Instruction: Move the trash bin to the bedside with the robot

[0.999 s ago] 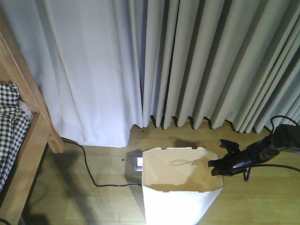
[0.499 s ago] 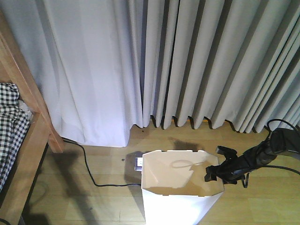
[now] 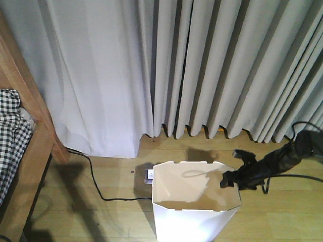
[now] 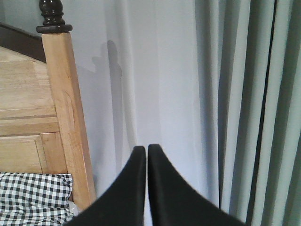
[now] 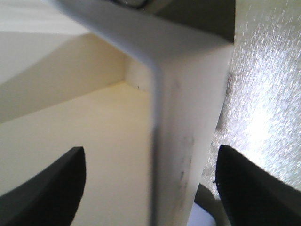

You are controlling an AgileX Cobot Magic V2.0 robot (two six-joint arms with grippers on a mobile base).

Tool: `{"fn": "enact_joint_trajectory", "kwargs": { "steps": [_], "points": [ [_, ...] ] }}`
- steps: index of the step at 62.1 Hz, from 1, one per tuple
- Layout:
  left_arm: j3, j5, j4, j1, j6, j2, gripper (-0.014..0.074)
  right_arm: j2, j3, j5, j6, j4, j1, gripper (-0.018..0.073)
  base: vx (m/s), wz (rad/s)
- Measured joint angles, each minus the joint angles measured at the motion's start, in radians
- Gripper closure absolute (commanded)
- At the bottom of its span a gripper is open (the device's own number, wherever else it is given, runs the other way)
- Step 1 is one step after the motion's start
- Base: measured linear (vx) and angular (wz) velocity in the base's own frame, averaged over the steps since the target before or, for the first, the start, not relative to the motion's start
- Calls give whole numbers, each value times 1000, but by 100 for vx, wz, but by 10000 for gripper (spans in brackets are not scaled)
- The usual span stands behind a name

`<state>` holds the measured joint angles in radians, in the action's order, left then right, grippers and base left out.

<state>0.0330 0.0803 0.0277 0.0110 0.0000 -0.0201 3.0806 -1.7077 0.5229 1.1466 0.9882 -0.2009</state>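
The white trash bin (image 3: 194, 222) stands on the wooden floor at the bottom centre, its cream inside showing. My right gripper (image 3: 228, 180) is at the bin's right rim, on a slim black arm. In the right wrist view this gripper (image 5: 152, 149) is open, one finger inside the bin and one outside, with the bin wall (image 5: 188, 117) between them and untouched. The bedside shows at the left as a wooden rail (image 3: 30, 166) with checked bedding (image 3: 10, 141). My left gripper (image 4: 146, 148) is shut on nothing, facing the bed post (image 4: 66, 117) and the curtain.
Long pale curtains (image 3: 202, 70) hang to the floor behind the bin. A black cable (image 3: 96, 186) runs across the floor from the bed corner to the bin's left side, passing in front of a small socket box (image 3: 149, 175). More black cable (image 3: 303, 176) trails from the right arm.
My right gripper has moved a little left over the bin's right rim, dipping and then rising slightly. The bin has barely shifted.
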Motion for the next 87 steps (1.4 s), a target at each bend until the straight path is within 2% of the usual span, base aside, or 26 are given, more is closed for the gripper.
{"fn": "enact_joint_trajectory", "kwargs": {
  "steps": [7,20,32,45,60,79,83,87],
  "points": [
    [0,0,0,0,0,0,603,-109,103,-42,70,61,0,8,0,0],
    [0,0,0,0,0,0,603,-408,417,-206,236,204,0,8,0,0],
    [0,0,0,0,0,0,603,-788,680,-236,344,240,0,8,0,0],
    [0,0,0,0,0,0,603,-1222,861,-276,350,244,0,8,0,0],
    [0,0,0,0,0,0,603,-1683,987,-300,348,244,0,8,0,0],
    [0,0,0,0,0,0,603,-2240,1188,-291,273,244,1,8,0,0],
    [0,0,0,0,0,0,603,-2304,1231,-296,269,249,14,8,0,0],
    [0,0,0,0,0,0,603,-2361,1274,-312,269,255,59,8,0,0]
  ]
}}
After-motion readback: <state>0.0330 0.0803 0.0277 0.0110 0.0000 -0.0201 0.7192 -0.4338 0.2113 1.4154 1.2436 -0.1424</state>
